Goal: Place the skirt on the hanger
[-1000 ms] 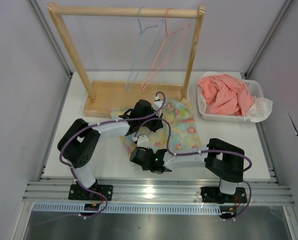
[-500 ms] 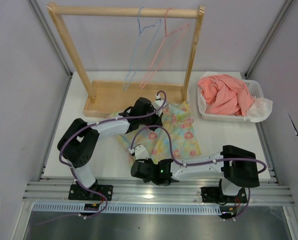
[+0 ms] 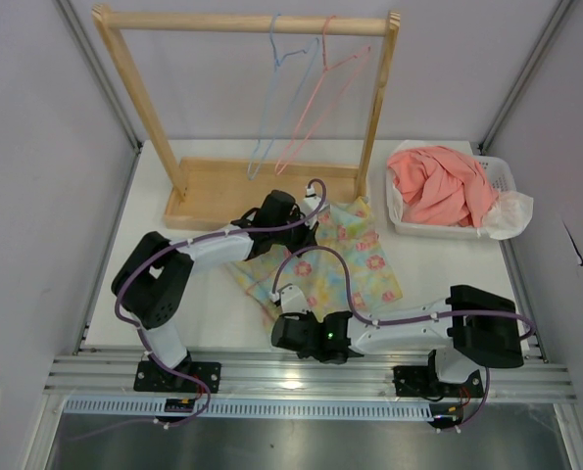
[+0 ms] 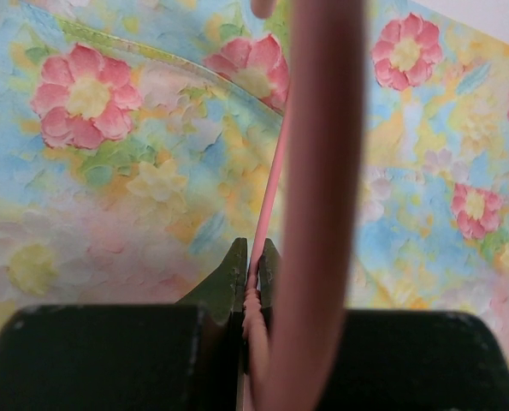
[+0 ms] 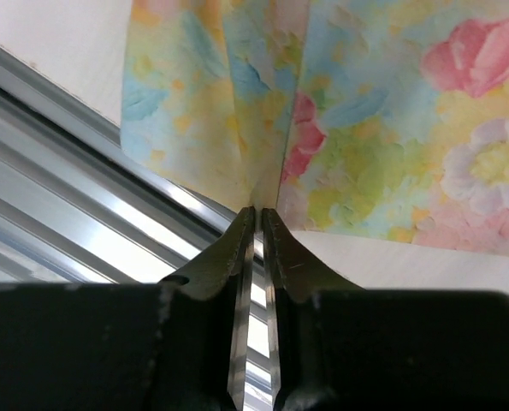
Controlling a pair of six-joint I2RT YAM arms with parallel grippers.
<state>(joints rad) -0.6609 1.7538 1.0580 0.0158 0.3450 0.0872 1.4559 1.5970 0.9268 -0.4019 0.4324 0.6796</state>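
— Where is the skirt (image 3: 355, 259)?
— It lies on the worktop (image 3: 438, 264), from the middle toward the near edge.
— And your grippers?
— My right gripper (image 5: 258, 210) is pinching a fold at the skirt's near corner. My left gripper (image 4: 252, 248) is squeezed tight on a pink hanger.
— The hanger (image 3: 320, 114)?
— It is in my left gripper, at the skirt.

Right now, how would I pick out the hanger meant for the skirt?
Find my left gripper, at the skirt. It holds the hanger you want. It is pink, like one on the wooden rack.
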